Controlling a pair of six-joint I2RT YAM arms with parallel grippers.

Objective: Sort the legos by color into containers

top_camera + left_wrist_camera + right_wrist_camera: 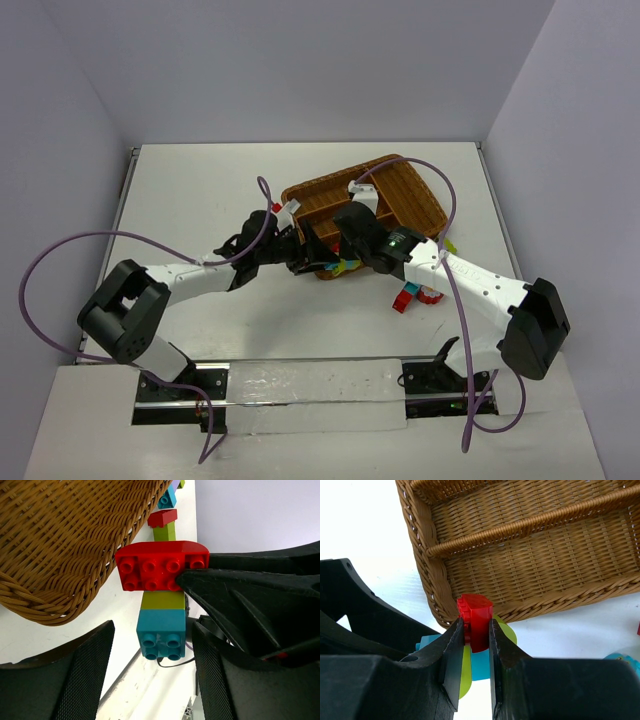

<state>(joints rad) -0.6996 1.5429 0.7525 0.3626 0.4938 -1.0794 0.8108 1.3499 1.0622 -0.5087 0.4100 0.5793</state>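
A white table (200,190) holds a brown wicker tray (410,195), set at an angle near the middle, with woven dividers splitting it into long slots.

The left arm reaches in towards the near end of the tray. The left gripper (303,256) sits just beside the tray's near left corner. Its two mesh-padded fingers (85,675) are spread wide. A short stack of joined legos is in the gap between them, and neither pad can be seen touching it.

The stack is held up in the air by the right gripper, above the tray's near edge. Closest to the tray is a red brick (160,567) with a rounded edge and two rows of studs. A yellow-green brick (162,600) comes next. A cyan brick (161,632) is farthest from the tray. Whether the red brick touches the wicker cannot be told.

The right arm comes in from the tray's right side. The right gripper (476,627) has its fingers pressed in on the red brick, pinching its two side faces, above the tray's near edge.

Further right along the tray's near wall lie more loose legos. Among them are a small cyan piece (167,500) and a red piece on a yellow-green one (163,522). Near the tray's near right corner, on the table, two red legos (405,298) lie close together. A yellow-green lego (447,245) lies just beside the tray's right edge.
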